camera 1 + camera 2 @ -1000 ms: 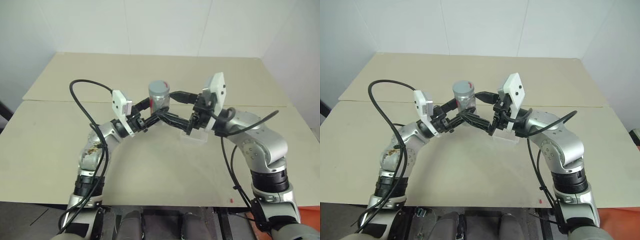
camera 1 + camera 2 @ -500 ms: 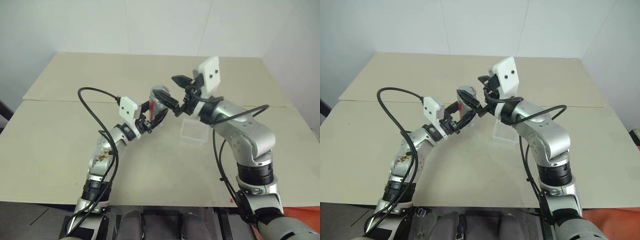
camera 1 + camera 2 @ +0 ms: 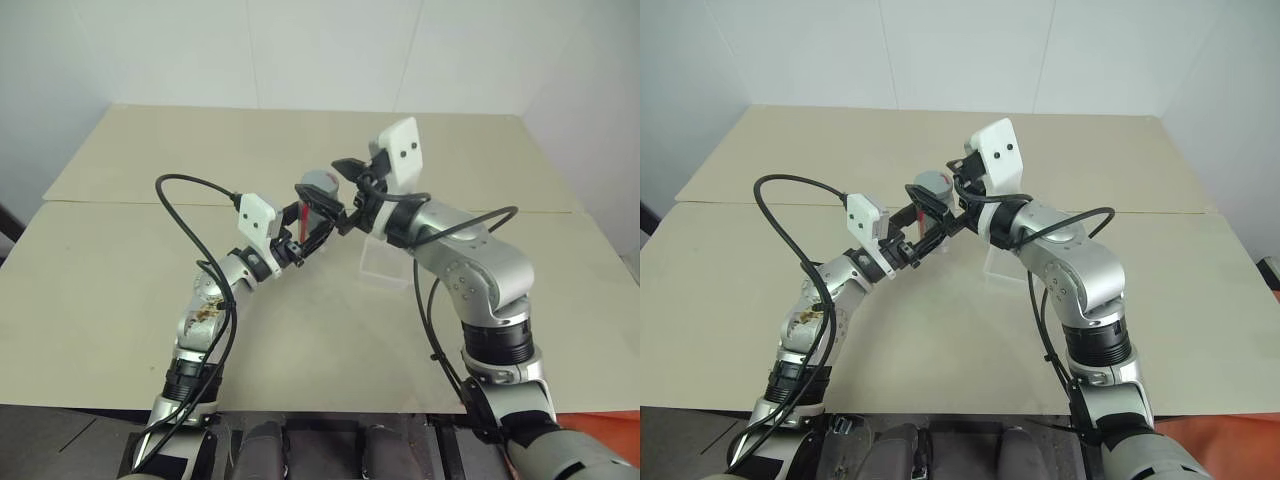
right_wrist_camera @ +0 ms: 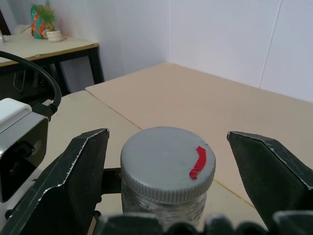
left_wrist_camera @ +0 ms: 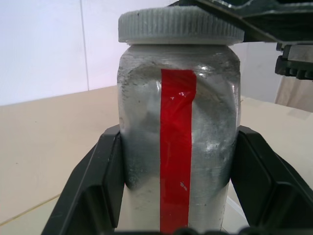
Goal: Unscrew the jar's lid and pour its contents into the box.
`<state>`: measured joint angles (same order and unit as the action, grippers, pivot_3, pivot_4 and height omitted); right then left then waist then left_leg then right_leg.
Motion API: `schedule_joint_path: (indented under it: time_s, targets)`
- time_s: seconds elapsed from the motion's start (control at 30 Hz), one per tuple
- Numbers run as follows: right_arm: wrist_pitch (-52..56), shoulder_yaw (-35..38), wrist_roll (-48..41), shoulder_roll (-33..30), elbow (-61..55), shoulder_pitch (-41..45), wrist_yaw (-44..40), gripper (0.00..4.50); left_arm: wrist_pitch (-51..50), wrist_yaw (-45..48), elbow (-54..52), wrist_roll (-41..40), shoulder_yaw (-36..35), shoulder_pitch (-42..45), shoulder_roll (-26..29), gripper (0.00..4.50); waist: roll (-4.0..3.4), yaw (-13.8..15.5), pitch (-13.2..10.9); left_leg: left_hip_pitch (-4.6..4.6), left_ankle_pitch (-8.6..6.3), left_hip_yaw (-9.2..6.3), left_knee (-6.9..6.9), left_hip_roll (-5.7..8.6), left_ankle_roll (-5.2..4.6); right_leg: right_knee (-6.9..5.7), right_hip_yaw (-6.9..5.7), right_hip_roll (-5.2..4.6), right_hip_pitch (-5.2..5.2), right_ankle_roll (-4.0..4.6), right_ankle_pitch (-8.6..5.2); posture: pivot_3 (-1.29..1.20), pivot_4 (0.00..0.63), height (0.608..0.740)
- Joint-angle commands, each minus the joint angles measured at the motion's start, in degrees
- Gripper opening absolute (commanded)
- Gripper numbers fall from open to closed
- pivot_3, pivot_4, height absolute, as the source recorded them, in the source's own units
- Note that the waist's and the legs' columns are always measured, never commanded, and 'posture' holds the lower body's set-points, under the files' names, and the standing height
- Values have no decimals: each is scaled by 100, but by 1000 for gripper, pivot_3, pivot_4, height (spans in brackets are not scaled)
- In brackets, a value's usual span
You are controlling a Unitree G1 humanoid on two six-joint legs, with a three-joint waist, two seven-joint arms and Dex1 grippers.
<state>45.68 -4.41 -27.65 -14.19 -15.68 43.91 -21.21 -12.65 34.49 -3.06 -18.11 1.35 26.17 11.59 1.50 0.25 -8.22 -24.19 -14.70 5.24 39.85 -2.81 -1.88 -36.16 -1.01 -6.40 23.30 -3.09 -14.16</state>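
Right pincer [image 4: 166, 161] shifted over lid [image 4: 167, 163], beige table [image 3: 120, 280]

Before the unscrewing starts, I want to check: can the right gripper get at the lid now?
Probably yes. The right gripper has its jaws open on either side of the lid, nothing between them, while the left gripper holds the jar upright.

Jar [image 5: 178, 142], clear with a vertical red stripe and greyish inside, stands upright above the table, ribbed grey lid [image 4: 167, 164] still seated on its mouth with a red mark on top; clear rectangular box [image 3: 385, 262] sits on the table just beside.
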Motion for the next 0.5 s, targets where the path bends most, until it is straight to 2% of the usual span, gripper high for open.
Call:
schedule_joint_path:
  time_s: [0.03,0.13,0.17,0.5]
  targets:
    - [26,65,-29,-2,-83,158,-57,3881,77,28,-226,-56,24,78,9,2705,0,1,0,0,0,0,0,0,0,0,-1,0,0,0,0,0,150,740]
    - [47,68,-19,-4,-43,181,-65,2850,71,38,-215,-60,25,92,20,2705,0,-2,0,0,0,0,0,0,0,0,0,0,0,0,0,0,150,740]
    - [64,66,-19,-9,-36,190,-71,2752,72,45,-210,-63,25,98,24,2705,0,-4,0,0,0,0,0,0,0,0,0,0,0,0,0,0,150,740]
    - [12,5,1,-119,45,229,-336,2751,19,344,-217,-225,31,144,159,2705,0,-17,0,0,0,1,-1,0,0,0,0,0,0,0,0,0,150,740]
